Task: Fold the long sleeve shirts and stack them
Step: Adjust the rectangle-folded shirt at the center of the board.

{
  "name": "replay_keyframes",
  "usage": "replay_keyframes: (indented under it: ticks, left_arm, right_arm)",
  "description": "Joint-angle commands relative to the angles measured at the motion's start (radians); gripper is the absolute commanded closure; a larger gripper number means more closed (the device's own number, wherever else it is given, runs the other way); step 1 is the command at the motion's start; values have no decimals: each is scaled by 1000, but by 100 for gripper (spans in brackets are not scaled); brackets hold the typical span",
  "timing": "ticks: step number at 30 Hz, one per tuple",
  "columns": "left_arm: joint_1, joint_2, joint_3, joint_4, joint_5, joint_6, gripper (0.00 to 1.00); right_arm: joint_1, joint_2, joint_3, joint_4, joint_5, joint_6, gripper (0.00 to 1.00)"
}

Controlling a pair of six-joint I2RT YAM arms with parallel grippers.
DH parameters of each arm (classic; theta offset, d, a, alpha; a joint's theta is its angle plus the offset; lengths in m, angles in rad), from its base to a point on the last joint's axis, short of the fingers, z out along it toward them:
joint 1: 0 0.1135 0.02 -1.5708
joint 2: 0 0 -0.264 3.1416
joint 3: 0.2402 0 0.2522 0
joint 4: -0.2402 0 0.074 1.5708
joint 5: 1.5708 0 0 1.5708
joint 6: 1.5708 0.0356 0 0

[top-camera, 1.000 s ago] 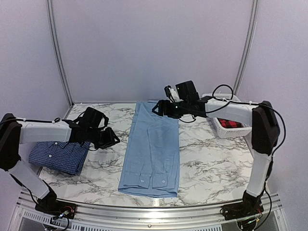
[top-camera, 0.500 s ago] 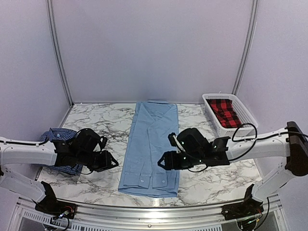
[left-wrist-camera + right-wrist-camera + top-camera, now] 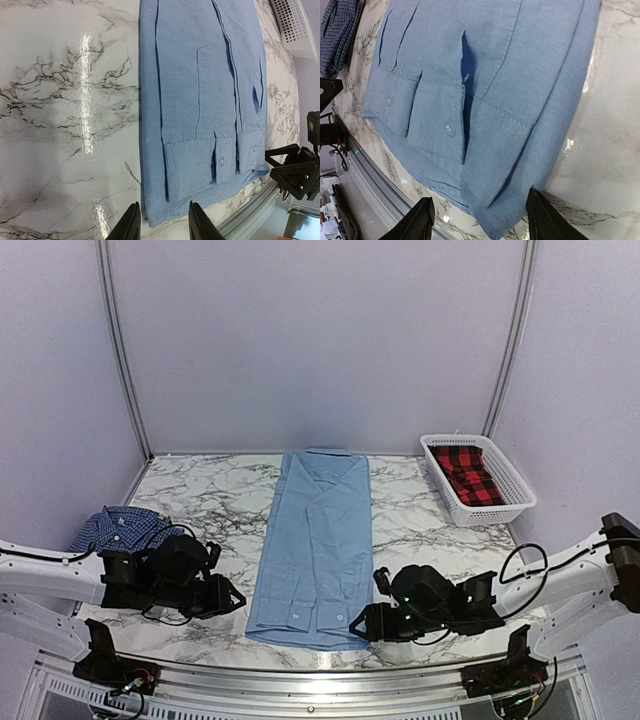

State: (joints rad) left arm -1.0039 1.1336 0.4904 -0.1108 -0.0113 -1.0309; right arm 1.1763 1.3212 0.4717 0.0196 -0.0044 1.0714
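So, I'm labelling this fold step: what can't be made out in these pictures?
Dark blue checked cloth shirt: left arm covers its near part in the top view; the right wrist view crops it.
Red plaid cloth in the white plastic basket: top view, too bunched to identify.
Plain light blue cloth shirt: collar outside both wrist views.
Left pincer, right pincer: bottom edges of wrist views cut their fingers.

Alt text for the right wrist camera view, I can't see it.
A light blue shirt, folded lengthwise, lies on a marble table, buttoned cuffs nearest. The right claw hovers open at its corner; a dark checked shirt sits top left.
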Motion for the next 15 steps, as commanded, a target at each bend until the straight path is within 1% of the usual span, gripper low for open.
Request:
replay_keyframes:
  ticks: [1,4,6,9,12,15]
  left_arm:
    - [-41,18,-6,-14,-50,-34,65]
    - [-64,48,4,-9,-67,-42,65]
    - [-74,58,9,-7,-76,-49,65]
    - [-83,58,12,-7,-88,-61,66]
    - [-88,52,10,-7,-102,-69,65]
    - [-89,67,12,-5,-102,-71,64]
  right_arm:
    - [53,-33,-18,45,18,59,39]
    - [69,-39,9,-2,29,51,40]
    - [76,-54,48,-75,56,39,40]
    - [85,-88,101,-168,104,31,47]
    - [88,-103,105,-145,110,31,53]
    - [89,-64,91,-101,82,31,57]
